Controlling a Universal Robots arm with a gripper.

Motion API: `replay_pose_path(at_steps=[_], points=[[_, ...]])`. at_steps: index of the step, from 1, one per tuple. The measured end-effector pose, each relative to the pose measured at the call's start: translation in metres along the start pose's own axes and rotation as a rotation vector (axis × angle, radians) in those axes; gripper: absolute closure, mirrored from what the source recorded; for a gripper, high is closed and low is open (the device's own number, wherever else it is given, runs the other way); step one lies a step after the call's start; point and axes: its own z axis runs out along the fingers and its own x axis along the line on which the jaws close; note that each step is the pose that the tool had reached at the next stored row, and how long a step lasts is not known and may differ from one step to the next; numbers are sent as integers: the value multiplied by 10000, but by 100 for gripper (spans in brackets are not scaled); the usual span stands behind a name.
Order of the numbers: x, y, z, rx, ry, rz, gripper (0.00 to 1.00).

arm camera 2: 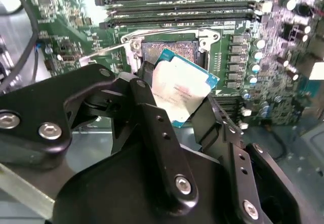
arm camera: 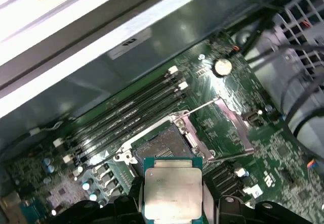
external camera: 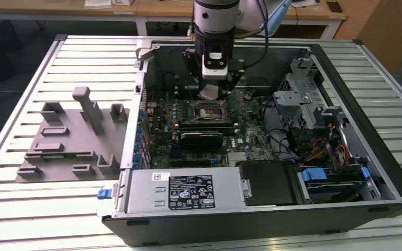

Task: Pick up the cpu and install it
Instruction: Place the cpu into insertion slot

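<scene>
The cpu (arm camera: 172,189), a flat square chip with a silver top and teal edge, is clamped between my black fingers (arm camera 2: 147,107) and hangs a little above the motherboard. In the second wrist view the cpu (arm camera 2: 179,90) is tilted, just short of the open socket (arm camera 2: 167,49). That socket (arm camera: 162,145) lies empty, its metal frame and lever (arm camera: 223,128) swung open. In the exterior view my gripper (external camera: 210,90) hangs inside the computer case, just behind the socket (external camera: 208,110).
The open case (external camera: 341,209) holds the green motherboard (external camera: 243,136), memory slots (arm camera: 131,107), a drive cage with cables (external camera: 313,136) on the exterior view's right and a power supply (external camera: 187,191) in front. A grey fixture plate (external camera: 68,141) with blocks lies on the slatted table (external camera: 19,209).
</scene>
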Motion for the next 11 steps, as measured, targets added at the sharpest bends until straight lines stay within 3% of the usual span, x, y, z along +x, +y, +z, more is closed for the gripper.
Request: replay_pose_path(at_steps=[11], points=[[0,-1,7,54,-89,2008,45]])
